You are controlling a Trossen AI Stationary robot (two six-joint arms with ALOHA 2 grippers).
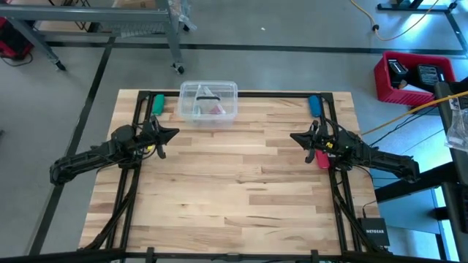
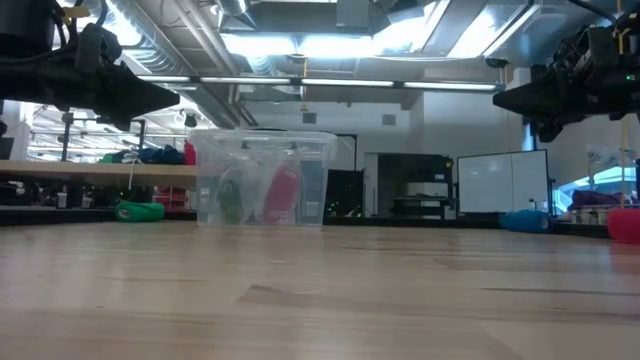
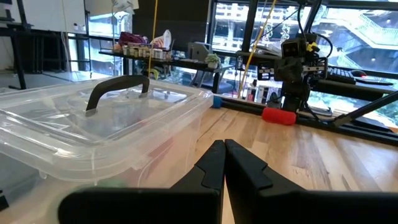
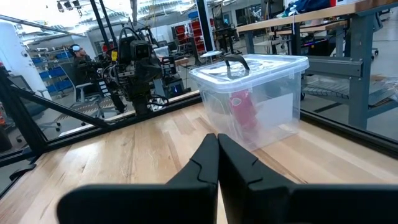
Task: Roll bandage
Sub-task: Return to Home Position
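A clear plastic box (image 1: 208, 101) with a closed lid and a dark handle (image 3: 117, 88) stands at the table's far middle. Inside it a pink bandage (image 4: 244, 109) stands on end against the wall; it also shows in the low view (image 2: 283, 195) and the high view (image 1: 217, 108). My left gripper (image 1: 175, 134) is shut and empty, above the table just left of and nearer than the box. My right gripper (image 1: 294, 136) is shut and empty, above the table to the box's right. Both hang well clear of the tabletop, as the low view shows for the left gripper (image 2: 175, 97) and the right gripper (image 2: 497, 98).
A green thing (image 1: 157, 104) lies at the far left on the dark frame, a blue one (image 1: 314, 104) at the far right, and a red stubby one (image 1: 322, 158) by the right arm. Something green (image 2: 230, 200) also shows inside the box. Bare wood spreads between the arms and the near edge.
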